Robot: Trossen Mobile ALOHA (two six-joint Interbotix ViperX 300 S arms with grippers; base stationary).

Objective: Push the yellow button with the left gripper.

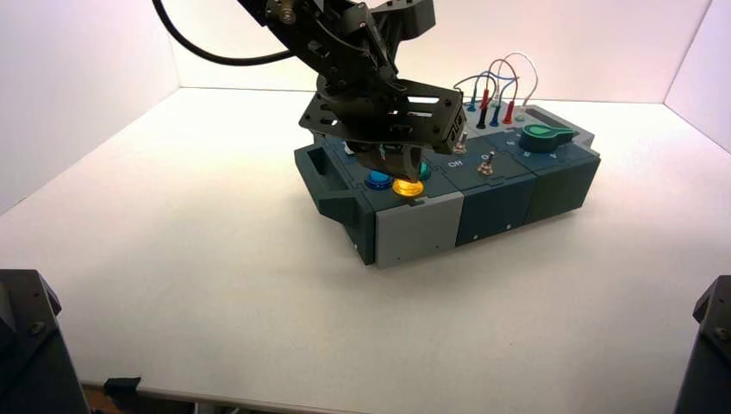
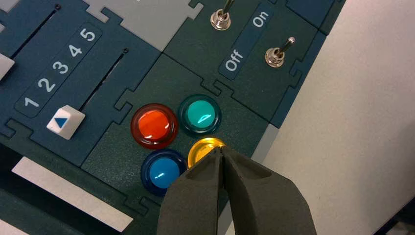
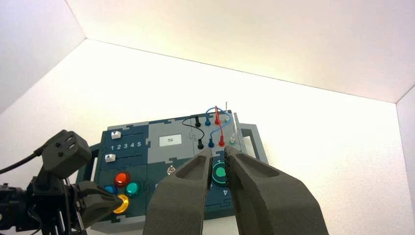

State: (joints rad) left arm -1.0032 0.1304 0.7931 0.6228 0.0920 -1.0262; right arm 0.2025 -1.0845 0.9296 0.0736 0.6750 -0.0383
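The yellow button [image 1: 408, 187] sits at the box's near corner, in a cluster of round buttons. In the left wrist view the yellow button [image 2: 201, 149] is half covered by my left gripper [image 2: 221, 149], whose fingers are pressed shut and empty, tips right over the button's dome. I cannot tell whether they touch it. From above, the left gripper [image 1: 401, 172] slants down onto that corner. The right wrist view shows the left gripper [image 3: 115, 199] at the yellow button [image 3: 121, 203]. My right gripper [image 3: 219, 152] is held back from the box, slightly open and empty.
Beside the yellow button are a red-orange button [image 2: 154, 125], a teal button [image 2: 199, 113] and a blue button [image 2: 164, 172]. Two toggle switches [image 2: 275, 55] stand by Off/On lettering. A slider [image 2: 65, 122] sits by the numbers 1 to 5. A green knob [image 1: 543, 135] and wires [image 1: 500, 86] are farther right.
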